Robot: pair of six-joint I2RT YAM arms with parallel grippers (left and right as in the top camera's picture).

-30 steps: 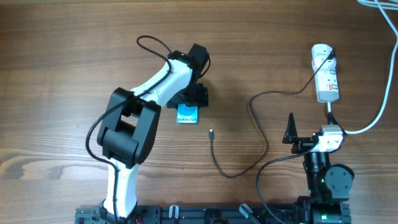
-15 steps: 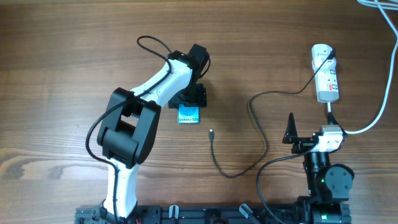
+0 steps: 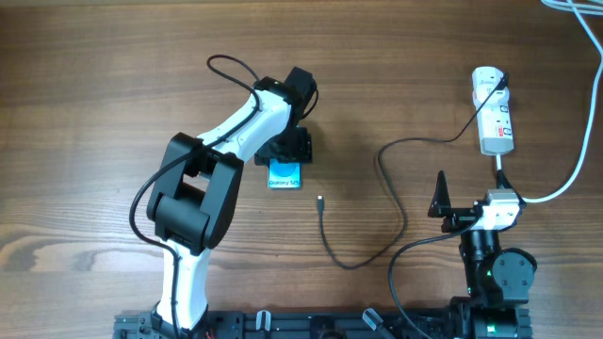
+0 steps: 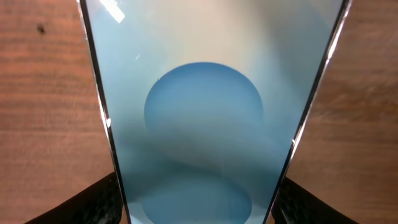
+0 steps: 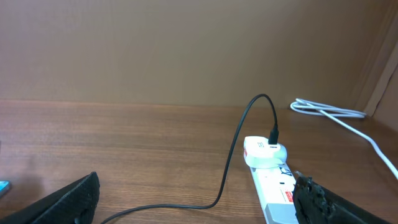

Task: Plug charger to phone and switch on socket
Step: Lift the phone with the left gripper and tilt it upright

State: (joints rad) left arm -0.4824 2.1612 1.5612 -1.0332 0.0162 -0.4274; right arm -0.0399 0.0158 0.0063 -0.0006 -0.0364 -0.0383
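Wood table (image 3: 94,94) carries the phone (image 3: 285,176), its long edges pinched by the left gripper (image 4: 199,205), whose arm hides all but its bottom end from overhead. The charger (image 3: 332,250) lies with its plug near the phone, nothing between. Near the socket (image 3: 493,122) and white cable (image 3: 575,179) the right gripper (image 5: 196,202) gapes wide, and nothing has visibly shifted since a second ago.

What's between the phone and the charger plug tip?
Nothing: only bare table between the phone and the charger plug, seen in the overhead view.
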